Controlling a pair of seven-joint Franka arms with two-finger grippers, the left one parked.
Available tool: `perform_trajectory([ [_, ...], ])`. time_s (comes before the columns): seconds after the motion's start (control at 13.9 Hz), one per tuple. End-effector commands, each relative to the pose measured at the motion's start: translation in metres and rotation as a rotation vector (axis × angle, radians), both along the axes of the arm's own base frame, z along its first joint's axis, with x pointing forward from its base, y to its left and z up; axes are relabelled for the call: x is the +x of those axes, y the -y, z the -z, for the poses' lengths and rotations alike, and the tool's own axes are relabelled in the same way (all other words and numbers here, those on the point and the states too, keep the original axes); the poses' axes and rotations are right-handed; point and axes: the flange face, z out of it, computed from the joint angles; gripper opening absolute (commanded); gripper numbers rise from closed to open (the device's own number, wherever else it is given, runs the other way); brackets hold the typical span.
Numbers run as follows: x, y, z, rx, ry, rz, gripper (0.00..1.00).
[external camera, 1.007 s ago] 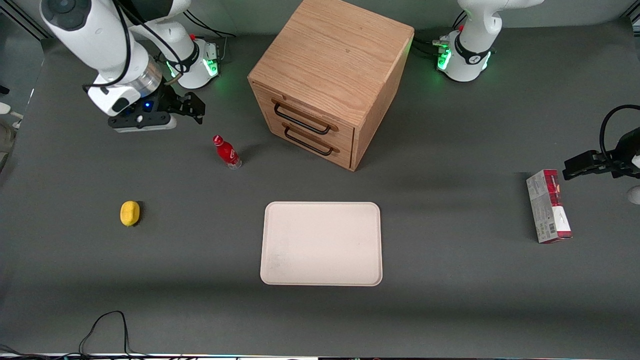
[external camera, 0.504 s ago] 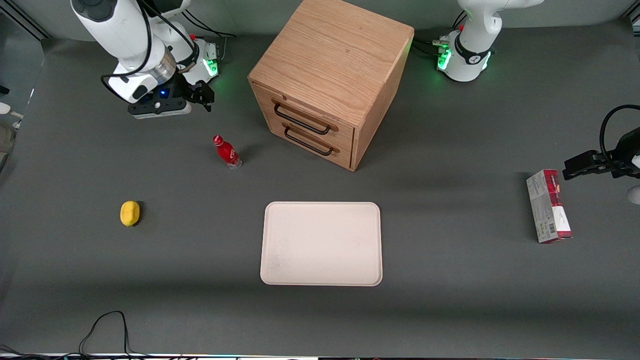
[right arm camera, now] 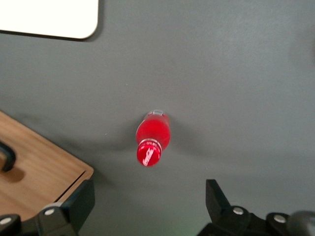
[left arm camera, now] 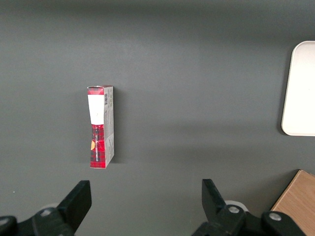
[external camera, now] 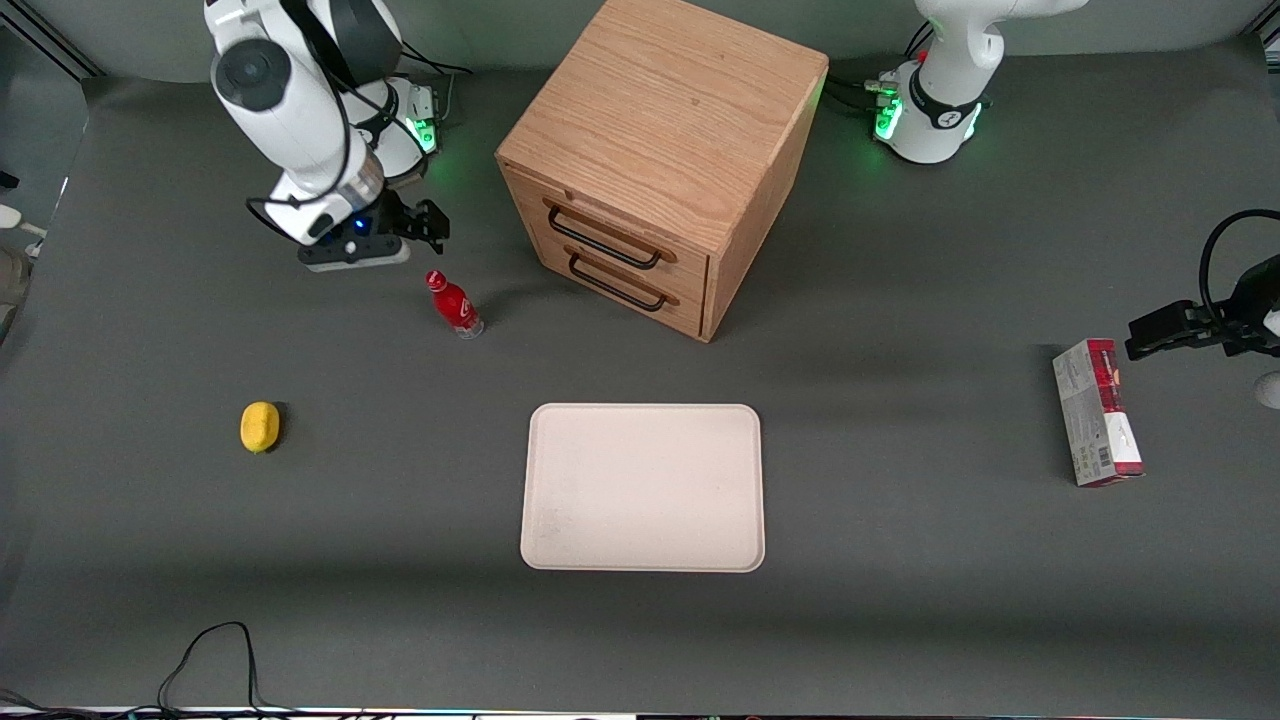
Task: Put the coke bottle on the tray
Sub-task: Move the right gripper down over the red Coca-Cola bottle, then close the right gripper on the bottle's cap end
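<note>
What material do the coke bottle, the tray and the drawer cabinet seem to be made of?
Coke bottle: probably plastic, glossy red with a clear base.
Tray: likely plastic or melamine, matte cream, smooth, with a low moulded rim.
Drawer cabinet: wood or wood veneer, with visible grain; its dark handles look like metal.
The gripper hangs open, slightly farther from the front camera than the bottle, touching nothing.

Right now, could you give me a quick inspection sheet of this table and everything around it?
Surface: dark grey table, flat.
Job's things: coke bottle standing on the table, nearer the working arm's end; tray bare, nearer the front camera than the wooden drawer cabinet.
Clutter: lemon; red-and-grey carton toward the parked arm's end.
Grippers: tool open, above the table beside the bottle, holding nothing.
Cables: black cable at the table's near edge.
Surroundings: pale wall behind, some objects past the table's left edge.
</note>
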Motion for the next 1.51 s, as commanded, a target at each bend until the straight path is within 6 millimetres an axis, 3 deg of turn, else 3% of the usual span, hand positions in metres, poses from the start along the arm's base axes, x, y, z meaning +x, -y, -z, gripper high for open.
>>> perform_trajectory([
  [0.0,0.005,-0.005,0.029,0.007,-0.008,0.025,1.0],
  [0.29,0.004,-0.003,0.068,0.006,-0.006,0.027,1.0],
  [0.5,0.005,-0.005,0.079,0.001,-0.014,0.029,1.0],
  [0.72,0.004,-0.007,0.078,0.0,-0.015,0.026,1.0],
  [0.79,0.003,-0.007,0.078,-0.002,-0.016,0.025,0.92],
  [1.01,0.003,-0.007,0.078,-0.003,-0.019,0.023,0.48],
  [1.15,0.003,-0.007,0.078,-0.003,-0.02,0.023,0.27],
  [1.22,0.003,-0.008,0.078,-0.004,-0.02,0.021,0.2],
  [1.44,0.005,-0.007,0.076,-0.003,-0.022,0.025,0.2],
])
